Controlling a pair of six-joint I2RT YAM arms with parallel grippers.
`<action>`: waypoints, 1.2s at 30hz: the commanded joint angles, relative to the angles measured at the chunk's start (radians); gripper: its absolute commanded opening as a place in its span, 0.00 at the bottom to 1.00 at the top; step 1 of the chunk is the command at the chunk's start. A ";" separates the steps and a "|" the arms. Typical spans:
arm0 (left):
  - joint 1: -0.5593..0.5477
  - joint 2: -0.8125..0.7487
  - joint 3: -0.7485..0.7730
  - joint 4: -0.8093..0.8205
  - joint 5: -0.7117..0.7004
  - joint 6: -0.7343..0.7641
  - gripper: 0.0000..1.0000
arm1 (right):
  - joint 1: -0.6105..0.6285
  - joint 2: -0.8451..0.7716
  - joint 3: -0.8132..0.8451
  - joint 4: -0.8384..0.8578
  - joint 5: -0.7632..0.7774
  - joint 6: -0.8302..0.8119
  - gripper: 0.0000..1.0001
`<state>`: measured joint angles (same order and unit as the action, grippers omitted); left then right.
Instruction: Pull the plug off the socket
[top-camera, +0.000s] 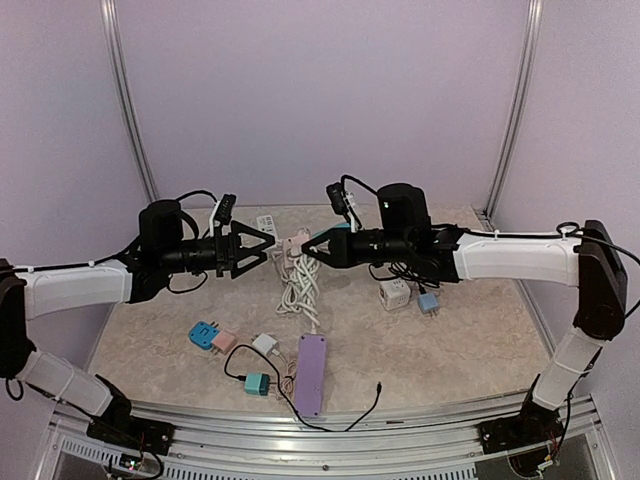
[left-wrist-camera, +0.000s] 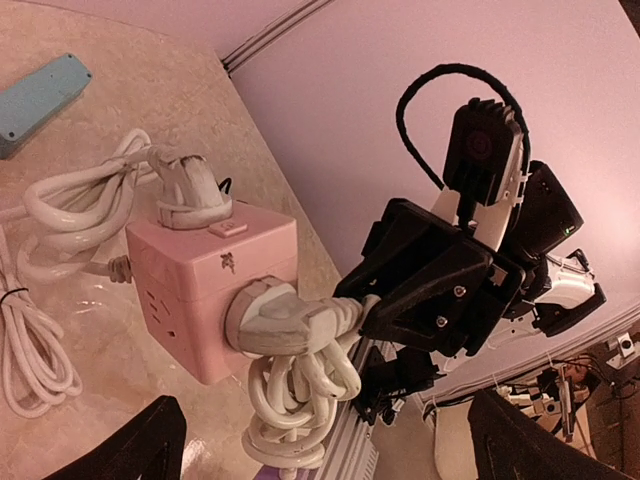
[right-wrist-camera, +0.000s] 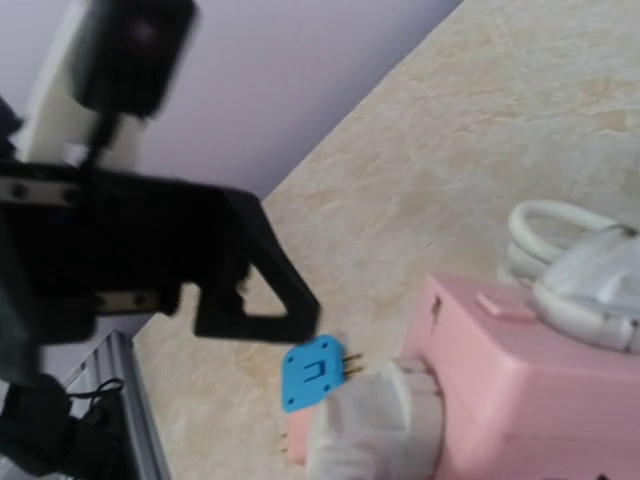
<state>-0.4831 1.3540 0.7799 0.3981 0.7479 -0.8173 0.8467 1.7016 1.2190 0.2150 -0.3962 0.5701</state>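
A pink cube socket (top-camera: 291, 243) sits between my two grippers, with a second white plug on top (left-wrist-camera: 188, 190). It also shows in the left wrist view (left-wrist-camera: 205, 290) and the right wrist view (right-wrist-camera: 520, 390). A white plug (left-wrist-camera: 275, 315) is seated in its side face, and its coiled white cable (top-camera: 298, 288) hangs below. My right gripper (top-camera: 308, 250) is shut on the plug's cord end (left-wrist-camera: 375, 310); its own fingers are out of the right wrist view. My left gripper (top-camera: 268, 244) is open, its fingers (left-wrist-camera: 150, 445) wide apart and short of the cube.
On the table lie a purple power strip (top-camera: 310, 373), blue (top-camera: 205, 335), pink (top-camera: 224, 342), white (top-camera: 265, 344) and teal (top-camera: 257, 383) adapters, a white cube socket (top-camera: 394, 294) and a blue plug (top-camera: 428, 303). A white strip (top-camera: 266, 221) lies at the back. Walls enclose three sides.
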 joint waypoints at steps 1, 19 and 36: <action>-0.036 -0.035 -0.024 0.114 -0.054 -0.098 0.97 | 0.001 -0.102 -0.013 0.199 -0.091 0.015 0.00; -0.021 0.098 0.110 -0.085 0.022 -0.132 0.98 | 0.002 -0.123 -0.075 0.278 -0.209 -0.013 0.00; -0.046 0.252 0.151 -0.040 0.102 -0.151 0.99 | 0.002 -0.126 -0.080 0.311 -0.251 -0.004 0.00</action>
<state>-0.5232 1.5719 0.9089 0.3210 0.8185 -0.9581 0.8467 1.6550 1.1240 0.3233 -0.5858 0.5701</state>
